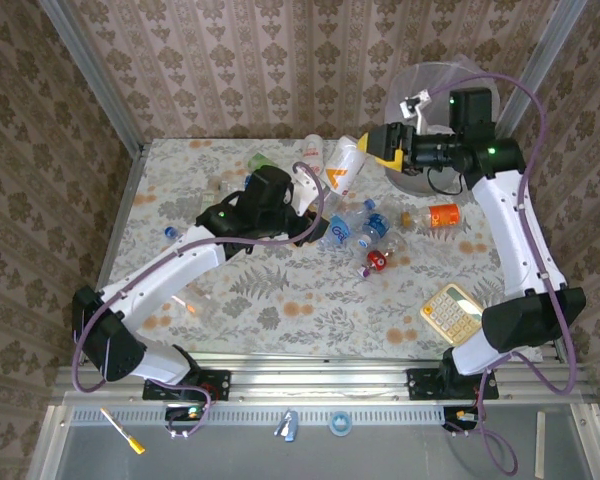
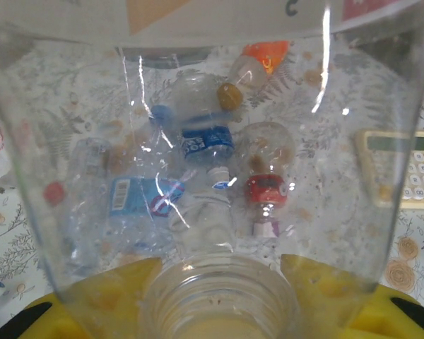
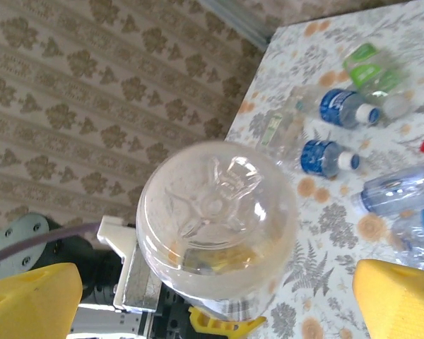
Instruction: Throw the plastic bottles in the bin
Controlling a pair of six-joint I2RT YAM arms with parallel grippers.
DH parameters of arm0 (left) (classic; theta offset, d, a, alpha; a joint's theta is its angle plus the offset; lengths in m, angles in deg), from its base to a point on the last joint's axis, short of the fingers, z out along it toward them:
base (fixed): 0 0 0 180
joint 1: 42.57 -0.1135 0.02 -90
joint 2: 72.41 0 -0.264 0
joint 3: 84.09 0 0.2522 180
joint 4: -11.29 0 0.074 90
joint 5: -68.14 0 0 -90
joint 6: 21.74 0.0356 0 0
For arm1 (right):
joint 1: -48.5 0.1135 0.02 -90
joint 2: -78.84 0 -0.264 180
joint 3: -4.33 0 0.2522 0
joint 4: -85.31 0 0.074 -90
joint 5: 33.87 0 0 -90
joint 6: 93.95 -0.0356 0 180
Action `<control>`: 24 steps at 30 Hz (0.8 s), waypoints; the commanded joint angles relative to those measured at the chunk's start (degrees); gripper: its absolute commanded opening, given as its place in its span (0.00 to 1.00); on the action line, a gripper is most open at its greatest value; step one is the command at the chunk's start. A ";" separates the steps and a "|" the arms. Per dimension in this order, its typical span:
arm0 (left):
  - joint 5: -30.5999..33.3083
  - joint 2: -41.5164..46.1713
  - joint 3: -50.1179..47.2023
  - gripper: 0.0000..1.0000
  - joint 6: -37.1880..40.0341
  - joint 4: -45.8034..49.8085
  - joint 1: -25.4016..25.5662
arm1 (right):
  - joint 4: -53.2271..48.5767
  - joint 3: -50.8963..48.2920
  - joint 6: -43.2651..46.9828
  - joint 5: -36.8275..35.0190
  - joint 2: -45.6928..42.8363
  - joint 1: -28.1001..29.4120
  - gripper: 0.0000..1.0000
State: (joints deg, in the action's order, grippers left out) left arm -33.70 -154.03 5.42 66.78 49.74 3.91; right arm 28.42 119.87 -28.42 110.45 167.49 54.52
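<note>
My left gripper (image 1: 302,200) (image 2: 219,286) is shut on the neck of a large clear plastic bottle (image 1: 343,165) (image 2: 212,212) with a white and orange label, held above the table. Its yellow fingers (image 2: 116,289) press the threaded neck from both sides. My right gripper (image 1: 388,146) (image 3: 212,304) stands open, facing that bottle's round base (image 3: 215,212) without touching it. Behind the right arm stands the bin (image 1: 435,85). Loose bottles lie on the table: blue-labelled (image 1: 368,226) (image 2: 206,138), red-labelled (image 1: 376,262) (image 2: 266,187), orange (image 1: 436,216) and green (image 1: 264,160).
A beige calculator (image 1: 452,312) (image 2: 403,166) lies at the table's near right. A blue-capped bottle (image 1: 170,232) and a flattened clear one (image 1: 195,300) lie by the left arm. Two blue-labelled bottles (image 3: 343,106) and a green one (image 3: 367,63) lie near the far edge.
</note>
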 commanded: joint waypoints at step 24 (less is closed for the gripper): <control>-4.69 -0.46 1.39 0.33 1.21 -3.11 1.24 | 1.65 -1.92 1.00 3.69 1.65 4.70 0.89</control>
State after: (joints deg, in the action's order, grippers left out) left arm -37.02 -154.08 5.42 66.85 47.97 4.72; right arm 29.11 118.01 -27.94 112.38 168.93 58.78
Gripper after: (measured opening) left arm 0.424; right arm 0.895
